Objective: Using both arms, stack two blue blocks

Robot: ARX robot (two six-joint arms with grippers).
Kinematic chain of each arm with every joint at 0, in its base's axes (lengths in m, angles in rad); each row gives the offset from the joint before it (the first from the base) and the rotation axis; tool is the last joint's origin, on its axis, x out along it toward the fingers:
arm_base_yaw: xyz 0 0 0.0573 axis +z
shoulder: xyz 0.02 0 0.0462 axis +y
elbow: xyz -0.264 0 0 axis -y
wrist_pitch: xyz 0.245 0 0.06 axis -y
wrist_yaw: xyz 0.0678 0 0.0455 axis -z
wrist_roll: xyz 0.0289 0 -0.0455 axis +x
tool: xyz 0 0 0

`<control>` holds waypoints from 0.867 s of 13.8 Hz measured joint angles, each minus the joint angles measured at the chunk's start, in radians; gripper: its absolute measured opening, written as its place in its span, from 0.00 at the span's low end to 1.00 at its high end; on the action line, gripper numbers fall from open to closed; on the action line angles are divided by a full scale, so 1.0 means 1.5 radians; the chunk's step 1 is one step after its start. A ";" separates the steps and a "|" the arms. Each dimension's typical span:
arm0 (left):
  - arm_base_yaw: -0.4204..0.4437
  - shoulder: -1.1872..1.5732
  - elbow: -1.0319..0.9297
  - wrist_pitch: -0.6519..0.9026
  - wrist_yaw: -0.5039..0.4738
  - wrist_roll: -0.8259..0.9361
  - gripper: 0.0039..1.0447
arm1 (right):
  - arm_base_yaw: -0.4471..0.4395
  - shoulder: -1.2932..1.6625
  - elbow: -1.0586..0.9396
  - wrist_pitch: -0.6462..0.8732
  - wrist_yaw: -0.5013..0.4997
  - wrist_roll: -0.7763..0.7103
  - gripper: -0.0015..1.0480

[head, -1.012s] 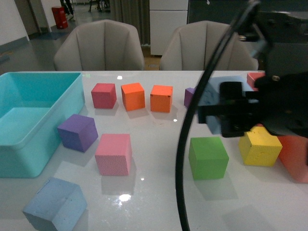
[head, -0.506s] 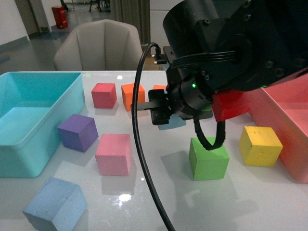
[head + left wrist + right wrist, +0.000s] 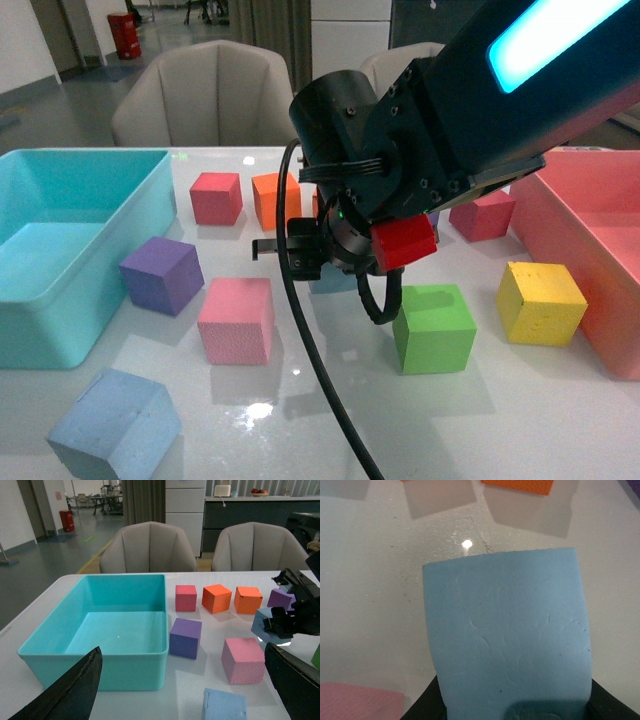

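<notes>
jaws of our right gripper [image 3: 277,625] are clamped on the first blue block [image 3: 510,635], at ten o'clock from the green cube [image 3: 433,328]; we cannot tell whether it touches the table [image 3: 520,420]. the second blue block [image 3: 115,425] lies on the table at seven o'clock, near the turquoise bin [image 3: 60,330]. our left gripper [image 3: 182,680] hangs with jaws wide apart.

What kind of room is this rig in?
Likely an office or lab meeting area, not a factory floor: a white table with padded grey chairs behind it, and a dark counter along the back wall.
</notes>
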 joint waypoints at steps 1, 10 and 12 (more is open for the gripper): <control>0.000 0.000 0.000 0.000 0.000 0.000 0.94 | 0.002 0.014 0.015 -0.014 0.017 0.018 0.40; 0.000 0.000 0.000 0.000 0.000 0.000 0.94 | 0.017 0.069 0.101 -0.071 0.068 0.077 0.67; 0.000 0.000 0.000 0.000 0.000 0.000 0.94 | 0.021 0.066 0.094 -0.053 0.070 0.084 0.90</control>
